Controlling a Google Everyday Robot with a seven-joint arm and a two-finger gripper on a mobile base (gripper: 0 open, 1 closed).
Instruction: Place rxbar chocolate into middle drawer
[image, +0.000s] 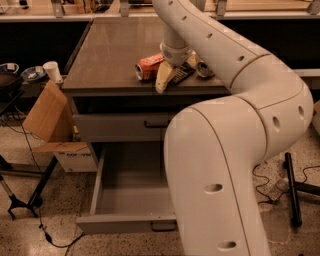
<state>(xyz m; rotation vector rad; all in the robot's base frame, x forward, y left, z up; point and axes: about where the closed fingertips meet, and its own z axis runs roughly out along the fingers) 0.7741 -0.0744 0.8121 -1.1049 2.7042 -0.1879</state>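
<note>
The rxbar chocolate (182, 73) is a flat black bar lying on the tabletop near its front edge, between a crushed orange can (148, 66) and a crushed gold-silver can (203, 69). My gripper (177, 69) reaches down from above onto the bar. It is open, with one cream finger (163, 78) left of the bar and the other on its far right side. The middle drawer (100, 192) is pulled out wide open below, a deep grey box. My arm hides its right part.
The brown table (110, 55) has a shut shallow drawer (115, 127) with a black handle under its top. An open cardboard box (50, 117) stands at the left, with a white cup (52, 71) and bowls on a side stand. My arm's large white links (225, 165) fill the right foreground.
</note>
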